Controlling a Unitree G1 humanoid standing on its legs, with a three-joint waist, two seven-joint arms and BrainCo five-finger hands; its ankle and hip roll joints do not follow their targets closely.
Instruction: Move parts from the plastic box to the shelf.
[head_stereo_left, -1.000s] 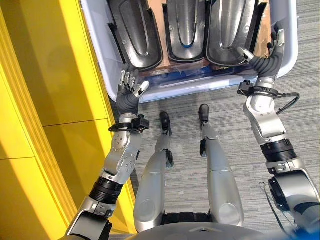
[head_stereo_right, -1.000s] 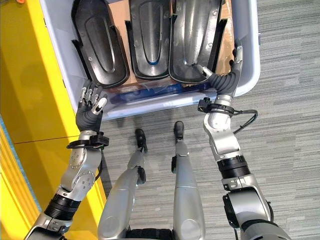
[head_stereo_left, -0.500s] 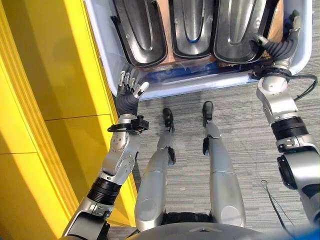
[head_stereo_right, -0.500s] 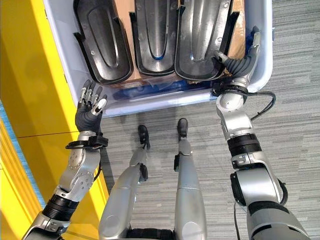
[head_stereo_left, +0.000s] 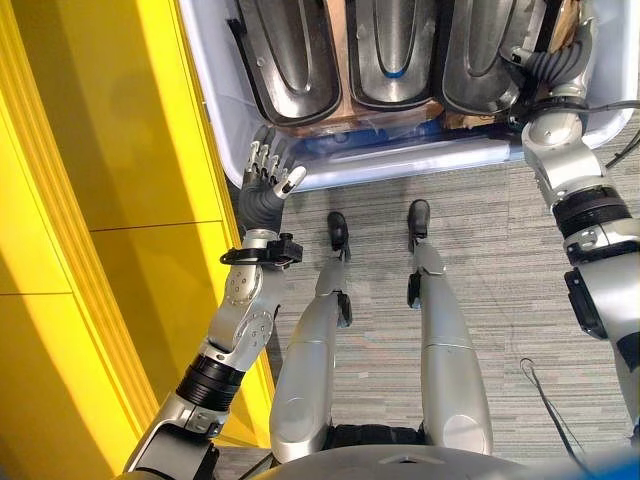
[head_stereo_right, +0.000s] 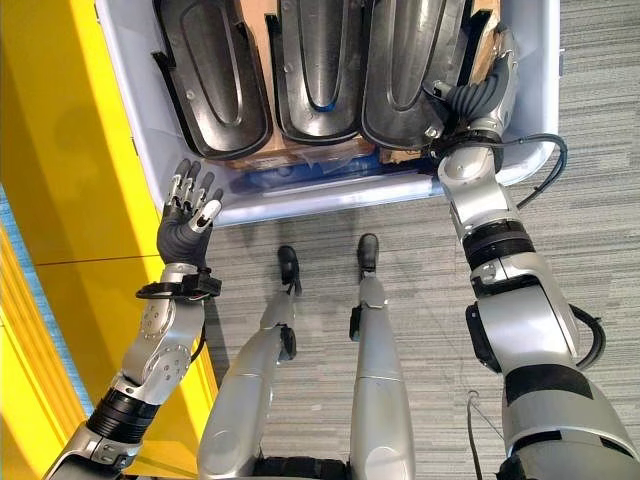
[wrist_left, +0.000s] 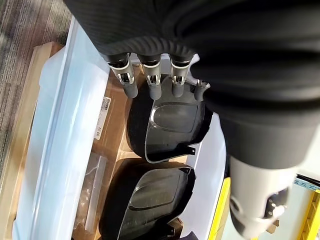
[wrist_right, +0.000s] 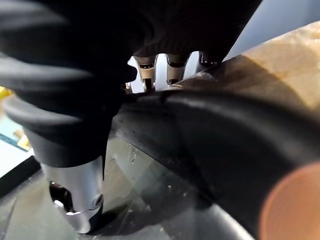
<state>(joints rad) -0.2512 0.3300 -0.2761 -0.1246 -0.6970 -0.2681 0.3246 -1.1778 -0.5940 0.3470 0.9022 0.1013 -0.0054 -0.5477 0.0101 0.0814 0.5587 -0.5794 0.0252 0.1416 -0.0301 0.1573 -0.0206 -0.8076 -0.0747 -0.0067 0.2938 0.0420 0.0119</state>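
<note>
Right hand (head_stereo_right: 478, 98) curls its fingers (wrist_right: 156, 70) over the nearest black moulded part's (head_stereo_right: 410, 70) edge inside the plastic box (head_stereo_right: 130, 150), apparently to lift it, while left hand (head_stereo_right: 188, 215) waits, fingers (wrist_left: 152, 85) straight and holding nothing.

You are not getting any text you can read here. A small white label (wrist_left: 102, 118) is lying on the brown cardboard (wrist_left: 114, 150) inside the plastic box (wrist_left: 60, 135), just off to one side of the fingertips of your left hand (wrist_left: 200, 40) and close to the box wall. It is carrying a few lines of dark print, but they are showing too small to make out.
</note>
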